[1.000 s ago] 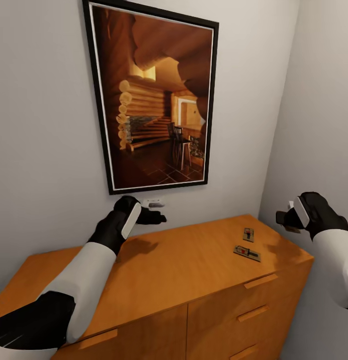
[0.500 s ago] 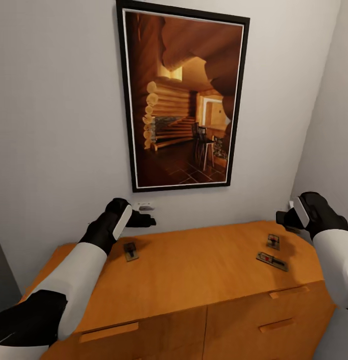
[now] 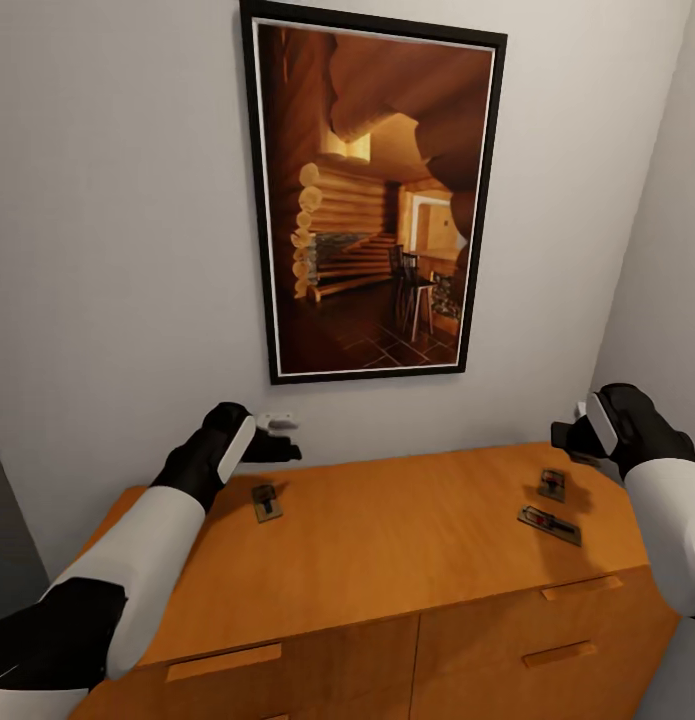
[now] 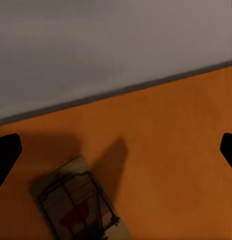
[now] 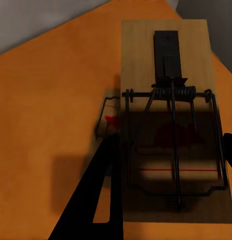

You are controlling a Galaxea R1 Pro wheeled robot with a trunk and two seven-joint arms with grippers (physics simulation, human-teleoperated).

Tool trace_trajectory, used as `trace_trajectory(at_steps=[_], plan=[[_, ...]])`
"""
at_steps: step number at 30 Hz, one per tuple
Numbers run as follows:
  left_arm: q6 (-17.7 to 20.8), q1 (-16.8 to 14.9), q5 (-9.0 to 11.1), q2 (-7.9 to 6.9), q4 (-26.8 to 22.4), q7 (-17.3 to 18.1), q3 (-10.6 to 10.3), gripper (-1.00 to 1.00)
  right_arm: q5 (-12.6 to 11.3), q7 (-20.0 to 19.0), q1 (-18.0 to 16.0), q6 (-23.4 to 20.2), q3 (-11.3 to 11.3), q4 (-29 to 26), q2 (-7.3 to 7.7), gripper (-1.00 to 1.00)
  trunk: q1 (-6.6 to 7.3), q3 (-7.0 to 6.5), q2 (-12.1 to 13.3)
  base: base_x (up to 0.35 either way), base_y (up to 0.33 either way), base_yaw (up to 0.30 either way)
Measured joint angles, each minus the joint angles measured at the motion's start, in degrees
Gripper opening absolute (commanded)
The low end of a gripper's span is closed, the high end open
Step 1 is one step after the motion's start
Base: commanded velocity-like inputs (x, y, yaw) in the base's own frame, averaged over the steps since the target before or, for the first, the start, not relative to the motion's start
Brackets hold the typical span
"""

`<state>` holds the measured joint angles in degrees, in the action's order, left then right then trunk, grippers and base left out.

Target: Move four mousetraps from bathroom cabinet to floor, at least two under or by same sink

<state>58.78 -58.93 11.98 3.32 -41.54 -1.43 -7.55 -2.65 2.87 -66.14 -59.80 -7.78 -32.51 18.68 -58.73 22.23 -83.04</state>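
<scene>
Well apart, mousetraps (image 3: 266, 501) (image 3: 549, 524) near opposite cabinet (image 3: 387, 560) edges.

I see an orange-brown cabinet (image 3: 387, 560) against a white wall, a framed cabin picture (image 3: 372, 205) above it. Three mousetraps lie on top: one (image 3: 266, 501) beneath my left gripper (image 3: 277, 440), two (image 3: 552, 485) (image 3: 549, 524) beside my right gripper (image 3: 565, 436).

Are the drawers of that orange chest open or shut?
Shut, as far as visible: the chest's drawer fronts sit flush, handles in line, no gaps.
</scene>
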Motion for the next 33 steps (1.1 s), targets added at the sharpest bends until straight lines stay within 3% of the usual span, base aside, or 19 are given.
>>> trace_trajectory(at_steps=[6, 9, 13, 14, 17, 20, 24, 33], plan=[[-0.1, 0.0, -0.1, 0.62, 2.5, -1.9, 0.4, 1.0, 0.2, 0.0, 0.0, 0.0, 0.0, -0.3, 0.05, -1.0, 0.0, 0.0, 0.0, 0.0, 0.0, 0.0], [-0.1, 0.0, -0.3, 2.02, 3.6, -5.0, 1.6, 1.0, 0.2, 0.0, 0.0, 0.0, 0.0, -0.3, 0.05, -1.0, 0.0, 0.0, 0.0, 0.0, 0.0, 0.0], [-0.1, 0.0, -0.2, 4.59, 4.2, -11.9, 5.6, 1.0, 0.2, 0.0, 0.0, 0.0, 0.0, -0.4, 0.01, -1.0, 0.0, 0.0, 0.0, 0.0, 0.0, 0.0], [0.0, 0.0, -0.2, 5.44, 4.2, -14.9, 7.6, 1.0, 0.2, 0.0, 0.0, 0.0, 0.0, -0.4, -0.01, -1.0, 0.0, 0.0, 0.0, 0.0, 0.0, 0.0], [-0.1, 0.0, -0.2, 6.59, 4.3, -20.0, 11.1, 1.0, 0.3, 0.0, 0.0, 0.0, 0.0, -0.4, 0.02, -1.0, 0.0, 0.0, 0.0, 0.0, 0.0, 0.0], [-0.1, 0.0, 0.1, 6.62, 4.3, -22.1, 12.7, 1.0, 0.3, 0.0, 0.0, 0.0, 0.0, -0.4, 0.07, -1.0, 0.0, 0.0, 0.0, 0.0, 0.0, 0.0], [-2.0, 0.0, 2.0, 6.63, 4.5, -23.8, 13.9, 1.0, 0.3, 0.0, 0.0, 0.0, 0.0, -0.5, 0.12, -1.0, 0.0, 0.0, 0.0, 0.0, 0.0, 0.0], [-4.2, 0.0, 4.4, 6.63, 5.5, -24.5, 14.3, 1.0, 0.3, 0.0, 0.0, 0.0, 0.0, -0.6, 0.14, -1.0, 0.0, 0.0, 0.0, 0.0, 0.0, 0.0]])
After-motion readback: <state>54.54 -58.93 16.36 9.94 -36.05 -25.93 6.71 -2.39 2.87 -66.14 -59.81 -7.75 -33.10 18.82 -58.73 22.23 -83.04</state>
